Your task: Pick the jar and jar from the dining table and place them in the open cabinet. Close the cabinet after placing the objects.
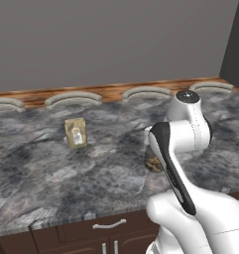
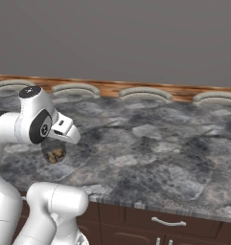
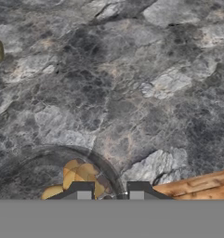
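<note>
Working across the dining table (image 1: 41, 168) from its left end, I see the small tan carton (image 1: 76, 133) standing upright well back from the front edge, nothing near it. Further right, about midway between the front and back edges, my gripper (image 3: 110, 195) hangs over the short jar (image 2: 54, 154), the small glass one with yellowish bits; in the hand view its round rim and contents sit right at the fingertips (image 3: 81, 190), which stand close together, so I judge the jaws clenched on that jar, though the contact itself is hidden at the bottom of the view. From the right base view the jar looks tucked under the hand, and I cannot tell whether it is touching the stone or already raised off it. So I reckon the task is in its early part: one jar is in hand at best, nothing is in the cabinet, the second jar must be fetched, and the door closed last. The top is grey-black marbled stone, with dark wooden drawer fronts and silver handles (image 1: 109, 224) under the front edge. Along the back edge runs a reddish wood strip with a row of pale curved chair backs (image 1: 73, 98) beyond it, then a plain grey wall (image 1: 116, 39).
</note>
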